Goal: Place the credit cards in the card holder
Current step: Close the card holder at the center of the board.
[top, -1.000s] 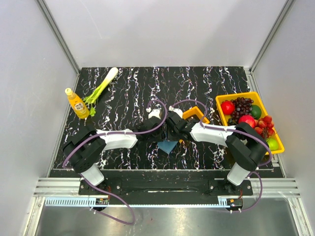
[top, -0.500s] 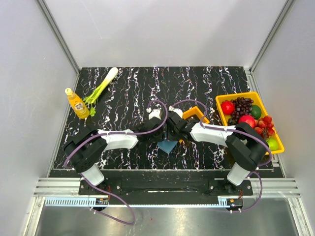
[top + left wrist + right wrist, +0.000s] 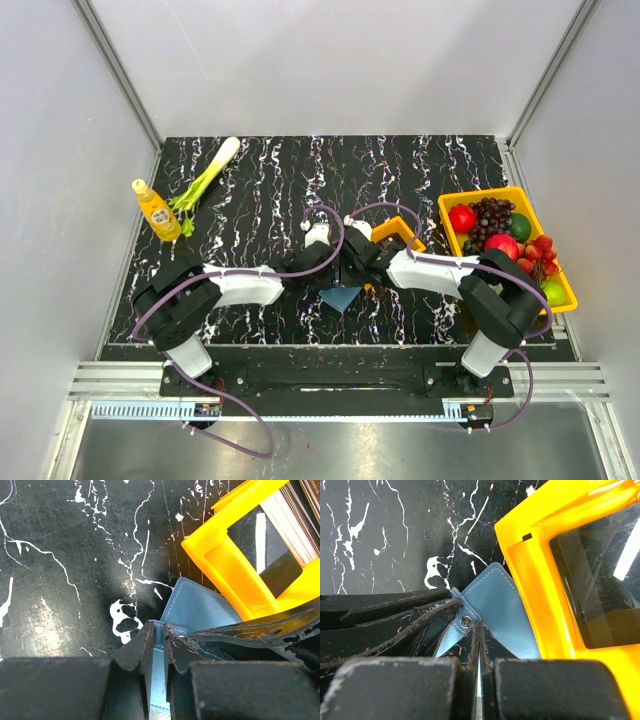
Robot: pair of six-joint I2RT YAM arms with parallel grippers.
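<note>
Pinching one flap of the wallet (image 3: 341, 297) tight with the left fingers (image 3: 131, 652) and the other flap with the right fingers (image 3: 492, 647), likely to pull it open for the cards (image 3: 296, 515). Lying on the desk (image 3: 250, 180), just beside the tray (image 3: 225, 565). Only up close: both pinches, and cards stacked in the tray. From above, mostly hidden under the arms.

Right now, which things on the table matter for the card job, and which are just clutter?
Job: card holder, pinched by left gripper and right gripper; credit cards in the orange tray.
Clutter: yellow fruit bin, orange bottle, spring onion.
</note>
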